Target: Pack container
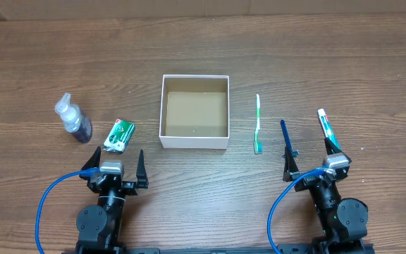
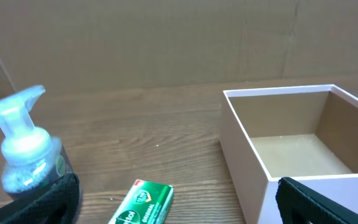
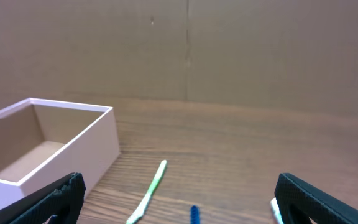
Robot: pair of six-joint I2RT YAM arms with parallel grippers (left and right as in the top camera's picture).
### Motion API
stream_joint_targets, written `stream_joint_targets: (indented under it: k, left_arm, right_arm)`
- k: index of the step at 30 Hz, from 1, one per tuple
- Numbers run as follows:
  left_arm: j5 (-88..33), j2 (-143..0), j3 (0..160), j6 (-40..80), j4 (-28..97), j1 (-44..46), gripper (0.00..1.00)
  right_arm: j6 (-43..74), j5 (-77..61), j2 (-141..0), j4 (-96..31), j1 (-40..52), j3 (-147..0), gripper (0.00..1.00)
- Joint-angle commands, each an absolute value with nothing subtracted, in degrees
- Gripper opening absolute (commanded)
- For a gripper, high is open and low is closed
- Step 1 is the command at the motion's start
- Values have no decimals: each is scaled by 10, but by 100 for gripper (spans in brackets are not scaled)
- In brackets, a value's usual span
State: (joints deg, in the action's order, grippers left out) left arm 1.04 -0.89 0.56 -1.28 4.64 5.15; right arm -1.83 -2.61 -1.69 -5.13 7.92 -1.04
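Container (image 1: 194, 142) packing has not begun: the box is empty. It stands on the tabletop (image 1: 372, 63) ahead of both arms and between them, somewhat nearer your left side.

Work outward from yourself. Your left gripper (image 1: 116, 159) is spread wide and holds nothing, and your right gripper (image 1: 309, 155) is just as wide and just as empty.

Just beyond the left gripper lies the green packet (image 1: 119, 134), within the span of the opening, its long axis tilted a little off straight ahead. Out to your left of it, the pump bottle (image 1: 72, 120) stands upright.

On the right, the blue toothbrush (image 1: 286, 137) ends right at the inner finger; whether it touches or stops just short, the views do not settle. A white-and-teal stick (image 1: 325, 125) ends the same way at the outer finger. Both run roughly away from you. The green toothbrush (image 1: 257, 123) lies further in, between the blue one and the container's right wall, parallel to that wall.

So the container is forward and to the right of the left gripper, and forward and to the left of the right one.

By my judgement, the packet is your easiest first pick with the left arm, given a small wrist turn to close across its short side. The brushes suit the right arm, gripped across their handles.
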Motion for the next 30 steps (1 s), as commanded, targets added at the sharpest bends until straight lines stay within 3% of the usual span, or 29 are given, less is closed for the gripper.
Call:
stream_joint_targets:
  k: [1, 10, 21, 26, 30]
  left_arm:
    - [6, -14, 20, 46, 65, 48, 100]
    - [68, -104, 241, 65, 249, 48, 100]
    - [109, -472, 657, 64, 553, 47, 100]
    - [65, -568, 785, 65, 685, 46, 100]
    - [104, -587, 814, 68, 697, 35, 100]
  right_arm:
    - [48, -31, -43, -59, 82, -22, 100]
    - [48, -31, -191, -190, 82, -209, 100]
    - [60, -33, -530, -446, 82, -547, 100]
    - [60, -31, -595, -507, 82, -599, 100]
    - [60, -31, -606, -500, 82, -599, 100]
